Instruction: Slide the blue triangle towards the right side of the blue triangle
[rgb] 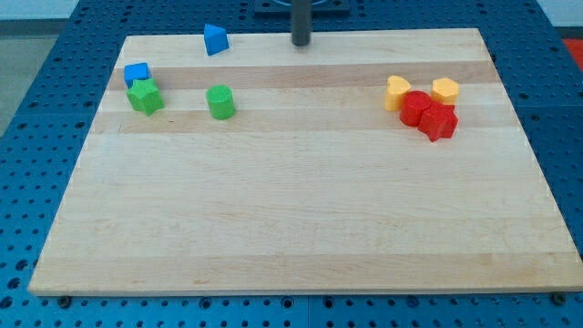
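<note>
The blue triangle [215, 40] sits near the view's top edge of the wooden board [301, 219], left of centre. My tip [301, 43] is at the view's top centre, to the right of the blue triangle and apart from it by a clear gap. A blue cube [137, 73] lies at the view's upper left, touching a green star-shaped block [145, 97] just below it. A green cylinder [220, 102] stands below the blue triangle.
At the view's upper right, a yellow heart-shaped block [396, 93], a yellow block [444, 89], a red round block [415, 107] and a red star-shaped block are clustered together. A blue perforated table [36, 109] surrounds the board.
</note>
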Robot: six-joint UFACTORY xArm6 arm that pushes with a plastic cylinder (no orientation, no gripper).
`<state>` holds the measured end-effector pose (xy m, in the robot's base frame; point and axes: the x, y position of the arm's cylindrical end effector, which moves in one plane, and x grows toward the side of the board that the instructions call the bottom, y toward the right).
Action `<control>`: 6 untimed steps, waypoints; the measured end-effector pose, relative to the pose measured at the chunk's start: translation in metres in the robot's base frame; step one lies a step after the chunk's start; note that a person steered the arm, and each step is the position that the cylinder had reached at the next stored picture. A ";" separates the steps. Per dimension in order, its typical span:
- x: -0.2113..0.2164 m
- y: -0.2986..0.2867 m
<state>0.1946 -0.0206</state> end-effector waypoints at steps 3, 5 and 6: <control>0.026 -0.119; 0.037 -0.080; 0.005 -0.090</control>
